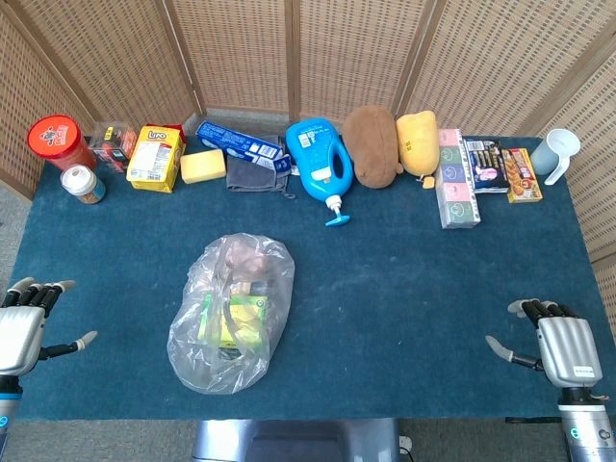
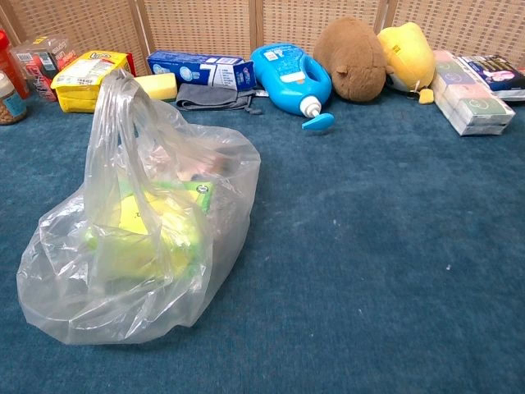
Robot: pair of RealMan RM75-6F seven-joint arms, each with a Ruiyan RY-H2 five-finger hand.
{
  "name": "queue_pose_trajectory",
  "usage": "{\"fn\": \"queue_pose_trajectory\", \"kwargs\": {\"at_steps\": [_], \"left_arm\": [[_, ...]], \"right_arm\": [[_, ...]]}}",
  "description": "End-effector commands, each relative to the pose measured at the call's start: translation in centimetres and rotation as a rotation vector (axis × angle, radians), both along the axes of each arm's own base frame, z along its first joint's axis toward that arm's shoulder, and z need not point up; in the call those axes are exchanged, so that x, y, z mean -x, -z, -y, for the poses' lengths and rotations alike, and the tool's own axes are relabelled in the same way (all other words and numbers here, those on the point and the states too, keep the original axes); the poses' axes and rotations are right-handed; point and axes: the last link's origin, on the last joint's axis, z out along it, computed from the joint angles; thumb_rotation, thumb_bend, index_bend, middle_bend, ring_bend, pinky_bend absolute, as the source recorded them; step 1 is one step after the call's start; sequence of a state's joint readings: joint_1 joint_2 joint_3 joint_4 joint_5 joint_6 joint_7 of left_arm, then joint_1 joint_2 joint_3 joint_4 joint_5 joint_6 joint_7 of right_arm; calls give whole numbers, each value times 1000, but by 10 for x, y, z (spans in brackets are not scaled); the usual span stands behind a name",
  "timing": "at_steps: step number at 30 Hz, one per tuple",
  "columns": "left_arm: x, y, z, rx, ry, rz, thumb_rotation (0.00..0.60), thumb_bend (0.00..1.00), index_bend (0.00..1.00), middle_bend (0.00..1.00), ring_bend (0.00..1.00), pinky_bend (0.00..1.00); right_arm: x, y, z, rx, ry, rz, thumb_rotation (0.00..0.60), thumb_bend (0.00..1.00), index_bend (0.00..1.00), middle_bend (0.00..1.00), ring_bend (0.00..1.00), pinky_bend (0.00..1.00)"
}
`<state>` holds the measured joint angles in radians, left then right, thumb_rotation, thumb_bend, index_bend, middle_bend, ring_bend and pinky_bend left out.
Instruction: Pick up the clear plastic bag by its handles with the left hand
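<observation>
A blue carpet-like surface (image 1: 404,289) is stretching before woven screens, carrying the clear plastic bag (image 1: 231,313) left of centre near the front edge, its crinkled film slumping around green-and-yellow packets while its handles (image 2: 115,90) are standing upright in the chest view. Along the far edge a row is lining up: a blue detergent bottle (image 1: 320,164), a brown plush toy (image 1: 373,144), a yellow plush toy (image 1: 418,142), a yellow snack bag (image 1: 156,158), a red-lidded canister (image 1: 58,141) and a pale cup (image 1: 558,152). The left hand (image 1: 24,327) is hovering at the surface's left edge, well apart from the bag, fingers spread and holding nothing; the right hand (image 1: 558,345) is mirroring it at the right edge, likewise empty.
</observation>
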<state>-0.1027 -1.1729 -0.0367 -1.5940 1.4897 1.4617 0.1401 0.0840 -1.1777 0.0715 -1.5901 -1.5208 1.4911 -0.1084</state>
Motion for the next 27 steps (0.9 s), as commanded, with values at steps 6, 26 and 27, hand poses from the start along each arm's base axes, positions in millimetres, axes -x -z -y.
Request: {"fn": "queue_pose_trajectory", "kwargs": {"at_steps": [6,26,27], "left_arm": [[0,2,-2,4,-1,-2,237,51,236,316,269,143],[-27,-3,-8,117,45,199,225,51,238,317,269,152],[-29,-2,-9,138,47,227,225,51,238,317,269,153]], "right_arm": [[-1,0,2,-1,3,-2,149,245,405,474,440,410],[-3,-2,-4,12,-9,37,150,245,405,474,440,411],[-3,-2,-4,12,-11,37,148,245,405,474,440,411]]}}
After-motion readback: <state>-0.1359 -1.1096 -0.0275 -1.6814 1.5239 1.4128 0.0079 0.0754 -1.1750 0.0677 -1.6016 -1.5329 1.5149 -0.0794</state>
